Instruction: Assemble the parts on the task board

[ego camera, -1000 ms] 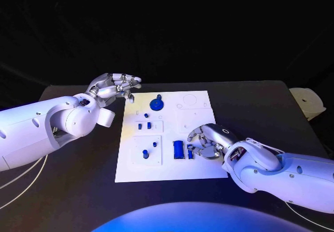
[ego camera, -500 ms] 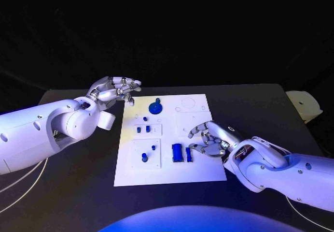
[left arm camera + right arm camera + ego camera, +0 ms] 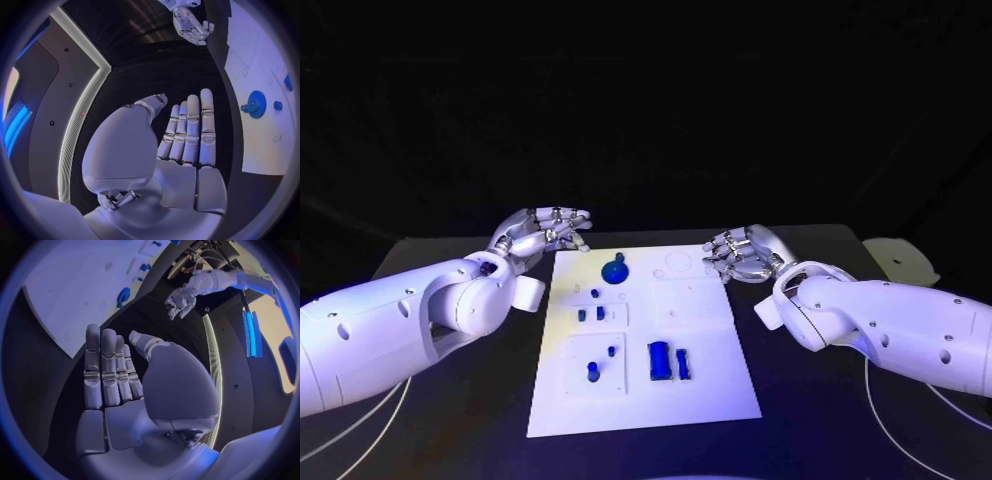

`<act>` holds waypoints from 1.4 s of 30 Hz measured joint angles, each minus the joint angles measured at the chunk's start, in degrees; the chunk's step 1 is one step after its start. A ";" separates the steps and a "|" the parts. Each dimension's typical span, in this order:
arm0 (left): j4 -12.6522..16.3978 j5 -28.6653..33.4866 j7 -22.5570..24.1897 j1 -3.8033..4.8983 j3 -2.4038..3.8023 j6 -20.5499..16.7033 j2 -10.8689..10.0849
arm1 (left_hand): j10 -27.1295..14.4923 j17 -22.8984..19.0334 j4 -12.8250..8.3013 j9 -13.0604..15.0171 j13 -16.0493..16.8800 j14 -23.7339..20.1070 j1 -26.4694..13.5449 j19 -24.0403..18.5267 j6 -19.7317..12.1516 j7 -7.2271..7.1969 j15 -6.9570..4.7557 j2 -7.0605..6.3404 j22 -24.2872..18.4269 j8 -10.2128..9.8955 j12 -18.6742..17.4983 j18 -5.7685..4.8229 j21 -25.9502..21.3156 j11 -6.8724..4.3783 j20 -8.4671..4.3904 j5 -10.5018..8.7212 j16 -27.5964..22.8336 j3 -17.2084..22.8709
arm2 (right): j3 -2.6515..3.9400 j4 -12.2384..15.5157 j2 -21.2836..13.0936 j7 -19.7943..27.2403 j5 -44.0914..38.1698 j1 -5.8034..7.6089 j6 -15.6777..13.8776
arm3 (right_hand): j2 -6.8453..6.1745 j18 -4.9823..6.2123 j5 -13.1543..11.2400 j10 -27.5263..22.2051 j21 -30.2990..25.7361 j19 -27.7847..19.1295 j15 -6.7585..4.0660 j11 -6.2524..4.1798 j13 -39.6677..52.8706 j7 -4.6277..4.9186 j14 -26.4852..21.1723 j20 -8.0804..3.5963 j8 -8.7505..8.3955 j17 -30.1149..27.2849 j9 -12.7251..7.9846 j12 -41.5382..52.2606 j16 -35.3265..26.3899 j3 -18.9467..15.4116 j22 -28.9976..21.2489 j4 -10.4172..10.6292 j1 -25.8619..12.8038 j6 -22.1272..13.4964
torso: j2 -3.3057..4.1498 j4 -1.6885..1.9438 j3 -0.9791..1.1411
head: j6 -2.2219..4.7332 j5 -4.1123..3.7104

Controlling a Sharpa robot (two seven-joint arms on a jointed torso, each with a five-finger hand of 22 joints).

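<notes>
- The task board (image 3: 697,345) is a flat, matte white rectangular plate lying on the black bench (image 3: 834,400), with shallow square recesses and small round holes pressed into its surface.
- Near the board's 12 o'clock end stands a round blue part (image 3: 615,270) with a toothed rim like a gear and a small knob on top; my left wrist view shows its ridged edge clearly (image 3: 255,105).
- Toward 6 o'clock lie a thick blue cylinder and a slim blue bar (image 3: 668,362), side by side and close together, glossy and straight-edged.
- At the board's 9 o'clock side sit small blue pegs (image 3: 593,314), and another small blue piece (image 3: 594,371) rests in a recess nearer 7 o'clock.
- My left robot hand (image 3: 542,232) hovers off the board's 11 o'clock corner; it is released, grasping nothing, the smooth silver segmented fingers (image 3: 190,130) lying straight and side by side.
- My right robot hand (image 3: 744,252) hovers at the board's 1 o'clock corner, likewise released and empty, its fingers (image 3: 103,372) extended together over the dark bench.
- Both arms wear smooth white rounded shells.
</notes>
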 measured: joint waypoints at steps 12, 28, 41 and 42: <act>-5.50 4.42 4.56 -1.51 0.03 -3.94 3.66 | -3.46 -10.15 1.44 -2.97 -2.87 -7.41 0.85 -8.18 -4.14 -2.34 5.81 0.85 -18.39 -4.00 -13.45 0.00 -26.68 2.62 6.56 -0.88 -30.45 -4.16 | 0.66 -13.36 7.75 7.69 19.56 0.77 6.46 | 1.03 0.00 0.33 -0.03 -12.22 -9.31 5.98 3.80 -29.81 1.54 -9.25 6.42 -3.83 -18.05 -3.61 -12.58 -27.43 -0.40 -28.28 -0.72 0.18 -1.72 | -1.99 -0.27 0.06 | 3.84 0.76; 0.16 4.67 4.58 -3.34 1.20 -10.01 3.45 | -48.66 -16.22 -8.09 -15.14 -6.15 -46.12 -52.86 -48.95 -44.12 -9.94 -3.79 10.48 -23.43 -15.36 -19.94 -8.80 -30.99 -6.90 -8.20 -13.32 -47.67 -23.74 | 4.61 -2.64 5.33 9.91 24.31 -2.23 1.64 | 10.86 -8.28 -4.81 -52.37 -15.34 -60.59 -0.01 -3.92 -38.78 -8.06 -59.69 -5.33 -11.55 -38.71 -24.86 -15.94 -36.68 -27.77 -52.04 -7.33 -54.69 -46.84 | -3.81 1.27 0.54 | 6.69 2.23; 9.26 4.41 4.92 -6.01 2.71 -26.53 3.18 | -52.78 -16.74 -8.90 -16.29 -6.43 -49.57 -75.63 -52.59 -47.64 -10.84 -4.83 11.37 -23.86 -16.19 -20.34 -8.99 -31.26 -7.81 -9.62 -14.23 -49.17 -25.41 | 7.34 6.88 3.05 15.48 32.79 -4.84 -8.26 | 11.79 -8.96 -5.13 -60.18 -15.56 -65.18 -0.72 -4.76 -39.38 -8.91 -65.93 -6.51 -12.21 -40.53 -26.85 -16.15 -37.36 -30.08 -53.95 -8.07 -74.23 -50.91 | -4.33 1.76 0.66 | 7.07 2.38; 9.52 4.39 4.94 -6.08 2.75 -27.39 3.17 | -52.91 -16.75 -8.90 -16.31 -6.44 -49.58 -76.10 -52.72 -47.83 -10.67 -4.83 11.39 -23.87 -16.19 -20.34 -8.99 -31.26 -7.93 -9.74 -14.23 -49.17 -25.41 | 7.34 6.90 3.04 15.69 33.08 -4.84 -8.58 | 11.83 -9.04 -5.22 -60.65 -15.56 -65.44 -0.65 -4.83 -39.40 -9.04 -66.28 -6.51 -12.28 -40.59 -26.92 -16.15 -37.36 -30.34 -54.01 -8.00 -75.13 -51.27 | -4.33 1.76 0.66 | 7.07 2.38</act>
